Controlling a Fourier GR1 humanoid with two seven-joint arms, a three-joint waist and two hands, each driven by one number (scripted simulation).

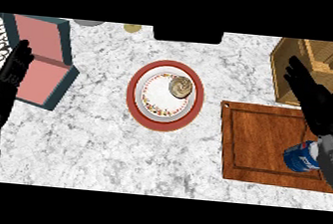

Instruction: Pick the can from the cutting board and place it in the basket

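The can (300, 156), blue and lying on the board (259, 142) near the tabletop's right edge under the right hand (319, 102), whose fingers are spread and empty, looks light, rigid, slick; I'd grip its sides.

We see a white-and-grey marbled desk (92, 147), a reddish-brown cutting board (266, 142), a blue-and-white can (300, 156), a tan basket (299, 60), a red-rimmed white plate (151, 113) with a flecked border, and a teal-edged pink box (45, 58) at upper left.
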